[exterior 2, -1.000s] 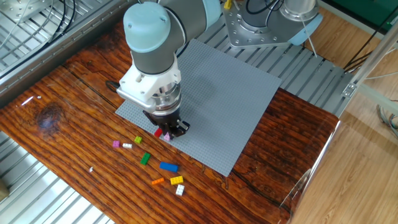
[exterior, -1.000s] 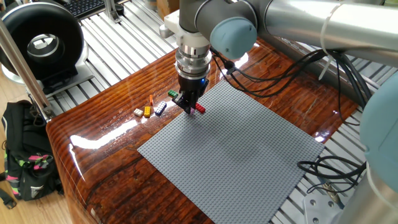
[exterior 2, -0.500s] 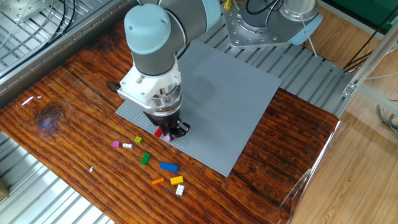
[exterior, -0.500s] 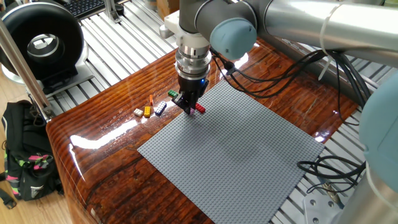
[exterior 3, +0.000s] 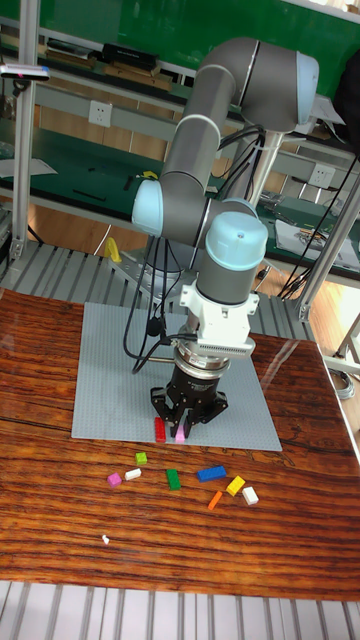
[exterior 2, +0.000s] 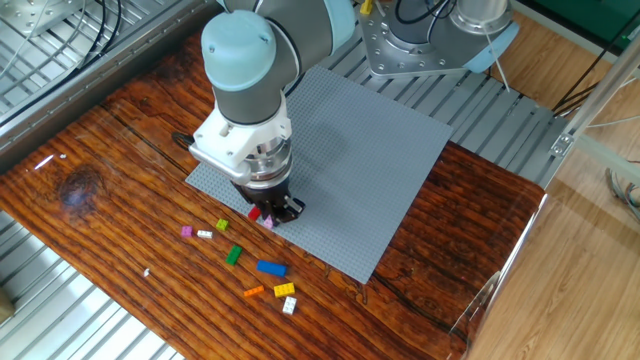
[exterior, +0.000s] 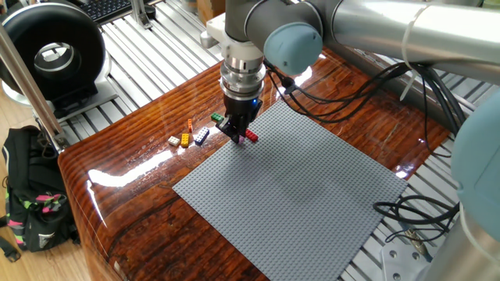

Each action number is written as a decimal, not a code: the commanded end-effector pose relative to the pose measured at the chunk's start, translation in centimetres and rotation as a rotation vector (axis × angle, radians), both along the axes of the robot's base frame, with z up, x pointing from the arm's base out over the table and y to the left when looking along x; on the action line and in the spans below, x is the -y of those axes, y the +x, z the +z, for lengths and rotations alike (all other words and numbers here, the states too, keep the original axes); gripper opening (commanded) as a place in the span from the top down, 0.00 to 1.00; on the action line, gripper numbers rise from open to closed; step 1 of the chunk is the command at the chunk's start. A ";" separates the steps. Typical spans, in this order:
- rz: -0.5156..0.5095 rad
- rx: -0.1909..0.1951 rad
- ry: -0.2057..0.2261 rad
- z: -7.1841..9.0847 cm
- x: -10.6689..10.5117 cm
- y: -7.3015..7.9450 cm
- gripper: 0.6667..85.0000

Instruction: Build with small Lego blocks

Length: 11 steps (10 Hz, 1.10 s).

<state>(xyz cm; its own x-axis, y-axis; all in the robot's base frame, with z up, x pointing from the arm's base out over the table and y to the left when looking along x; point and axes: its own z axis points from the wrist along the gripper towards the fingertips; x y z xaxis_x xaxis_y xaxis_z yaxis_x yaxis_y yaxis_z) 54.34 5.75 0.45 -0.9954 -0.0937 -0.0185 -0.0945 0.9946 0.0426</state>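
My gripper (exterior: 237,134) (exterior 2: 275,209) (exterior 3: 187,418) points straight down at the near edge of the grey baseplate (exterior: 312,187) (exterior 2: 370,150) (exterior 3: 110,380). Its fingertips come together on a pink brick (exterior 2: 268,221) (exterior 3: 181,435) resting on the plate. A red brick (exterior: 251,136) (exterior 2: 254,213) (exterior 3: 160,430) stands right beside it on the plate. Several small Lego blocks lie loose on the wooden table in front of the plate: magenta (exterior 2: 186,231), white (exterior 2: 205,234), lime (exterior 2: 222,226), green (exterior 2: 234,255), blue (exterior 2: 271,268), orange (exterior 2: 254,292) and yellow (exterior 2: 285,290).
A black round device (exterior: 51,55) and a backpack (exterior: 31,207) sit off the table's left side. Cables (exterior: 406,215) hang past the plate's far corner. Slatted metal framing (exterior 2: 60,60) surrounds the wooden top.
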 end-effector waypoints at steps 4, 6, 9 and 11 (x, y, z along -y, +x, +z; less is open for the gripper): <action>-0.001 -0.008 0.007 0.2 0.0 -0.1 0.99; -0.001 -0.008 0.003 0.0 0.1 -0.1 0.99; -0.001 -0.006 0.001 0.1 0.1 0.0 0.99; -0.003 -0.007 0.000 0.1 0.1 0.1 0.99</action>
<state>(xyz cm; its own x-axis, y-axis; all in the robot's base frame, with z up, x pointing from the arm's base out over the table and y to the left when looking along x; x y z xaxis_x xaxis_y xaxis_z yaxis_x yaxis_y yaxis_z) 54.26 5.51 0.45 -0.9950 -0.0994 -0.0098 -0.0997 0.9944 0.0347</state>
